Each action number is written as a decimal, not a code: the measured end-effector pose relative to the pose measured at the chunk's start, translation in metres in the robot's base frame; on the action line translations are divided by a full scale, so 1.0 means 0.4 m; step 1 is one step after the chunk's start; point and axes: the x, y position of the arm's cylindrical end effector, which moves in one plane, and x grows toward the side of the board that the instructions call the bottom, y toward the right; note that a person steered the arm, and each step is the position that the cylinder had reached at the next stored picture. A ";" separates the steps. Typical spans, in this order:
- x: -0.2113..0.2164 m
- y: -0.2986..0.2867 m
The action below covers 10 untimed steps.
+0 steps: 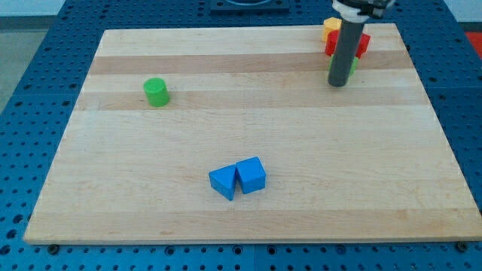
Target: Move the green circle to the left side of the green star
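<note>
Desk (248,218): wooden, blocks scattered.
Blue blocks (238,179): touching pair, 6 o'clock.
Green circle (157,92): 10 o'clock, alone.
Green star (352,66): 1 o'clock, mostly hidden.
My tip (338,83): beside star; no pincer fitted, so its state cannot be told.
Advice: circle round to its 9 o'clock face, push rightward steadily.

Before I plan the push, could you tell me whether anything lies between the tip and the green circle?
Nothing visible does. My tip is at the view's top right, the green circle far left, bare board between; the two blue blocks lie below.
</note>
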 end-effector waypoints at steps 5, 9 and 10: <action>0.270 -0.460; 0.096 -0.926; 0.079 -0.644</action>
